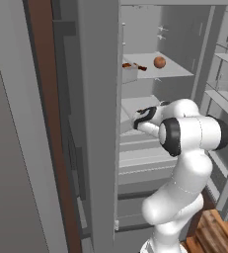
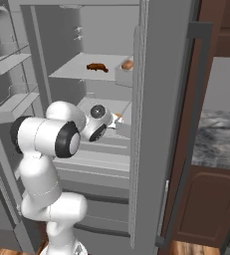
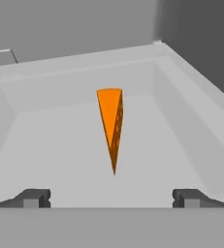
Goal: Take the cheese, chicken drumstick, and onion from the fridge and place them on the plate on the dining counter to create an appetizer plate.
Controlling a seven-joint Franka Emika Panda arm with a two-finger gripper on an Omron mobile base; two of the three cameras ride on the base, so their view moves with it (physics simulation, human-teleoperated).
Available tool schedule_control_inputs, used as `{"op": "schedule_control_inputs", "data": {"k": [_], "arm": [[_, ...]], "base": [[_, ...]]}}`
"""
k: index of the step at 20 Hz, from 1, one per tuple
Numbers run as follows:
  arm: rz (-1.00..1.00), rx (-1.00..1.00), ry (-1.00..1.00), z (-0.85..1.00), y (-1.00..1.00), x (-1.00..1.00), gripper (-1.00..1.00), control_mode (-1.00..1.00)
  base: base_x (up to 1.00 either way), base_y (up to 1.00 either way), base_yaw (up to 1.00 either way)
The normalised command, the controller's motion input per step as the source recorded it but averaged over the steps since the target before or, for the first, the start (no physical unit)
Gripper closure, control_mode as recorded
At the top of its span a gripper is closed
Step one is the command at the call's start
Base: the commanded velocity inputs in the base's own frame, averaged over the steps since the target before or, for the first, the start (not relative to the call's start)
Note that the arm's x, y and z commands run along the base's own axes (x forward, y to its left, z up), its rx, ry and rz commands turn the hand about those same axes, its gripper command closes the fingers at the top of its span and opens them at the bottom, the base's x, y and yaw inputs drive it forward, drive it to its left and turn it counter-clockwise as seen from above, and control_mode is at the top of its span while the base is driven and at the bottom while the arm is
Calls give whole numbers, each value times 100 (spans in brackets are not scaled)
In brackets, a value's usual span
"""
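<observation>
At centre frame of the hand view, the cheese [image 3: 112,123] lies on the pale floor of a shallow grey-white bin [image 3: 181,111], its broad end toward the top of the frame and its narrow point toward the bottom. The gripper [image 3: 111,197] stands with its jaws at full spread, one dark tip at lower left and one at lower right, with nothing between them; the cheese sits above the gap, apart from both tips. From the left base view, the white arm [image 1: 189,133] reaches from the lower right into the open fridge [image 1: 100,99], its hand at mid-frame over a middle shelf. On the shelf above, in the upper centre of that view, the onion [image 1: 159,62] rests in the open, and just left of it the chicken drumstick [image 1: 135,66] lies flat beside a small pale box [image 1: 129,74]. From the right base view, the drumstick appears upper centre on the same shelf, with the onion to its right, partly hidden by the door edge. Door racks [image 1: 223,94] line the right edge of the left base view.
</observation>
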Motion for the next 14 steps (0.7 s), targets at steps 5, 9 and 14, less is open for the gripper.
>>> {"op": "schedule_control_inputs", "data": {"k": [5, 9, 14], "arm": [[0, 0, 5, -16, -7, 29, -100, -100], [0, 0, 3, -21, -7, 32, -100, -100], [0, 0, 2, -26, -3, 34, -100, -100]], "base": [[0, 0, 0], [0, 0, 0], [0, 0, 0]]}}
